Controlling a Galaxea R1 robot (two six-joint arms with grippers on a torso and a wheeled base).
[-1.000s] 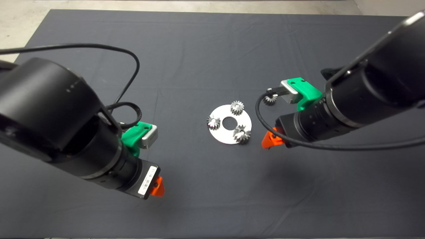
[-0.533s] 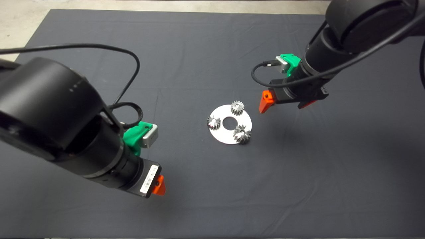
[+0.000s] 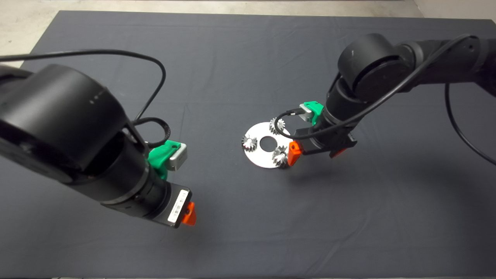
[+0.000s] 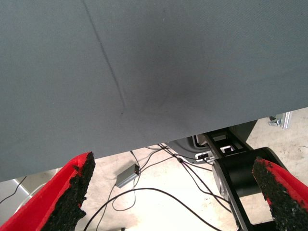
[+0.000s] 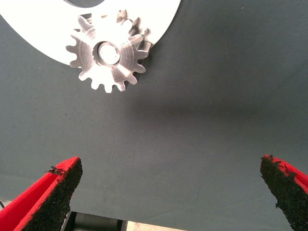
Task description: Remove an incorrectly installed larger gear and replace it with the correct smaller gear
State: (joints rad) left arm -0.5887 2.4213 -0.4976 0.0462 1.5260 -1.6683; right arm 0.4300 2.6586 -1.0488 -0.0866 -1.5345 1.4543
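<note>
In the head view a white disc (image 3: 260,159) lies on the dark mat (image 3: 240,62) with three gears on it: one small gear (image 3: 249,143) on its left edge, another small gear (image 3: 277,125) at its far edge, and the larger gear (image 3: 280,156), star-toothed, at its near right edge. The right gripper (image 3: 316,150) hangs low just beside the disc's right side, one red finger close against the larger gear. The left gripper (image 3: 188,214) sits well apart, over bare mat toward the lower left. The left wrist view shows the left gripper (image 4: 175,197) with its fingers spread wide and nothing between them, over the mat edge, with floor cables (image 4: 163,187) beyond. In the right wrist view the right gripper (image 5: 175,195) is likewise spread wide and holds nothing; the larger gear (image 5: 107,54) rests on the disc's rim (image 5: 159,24), overhanging onto the mat, clear of both pads.
</note>
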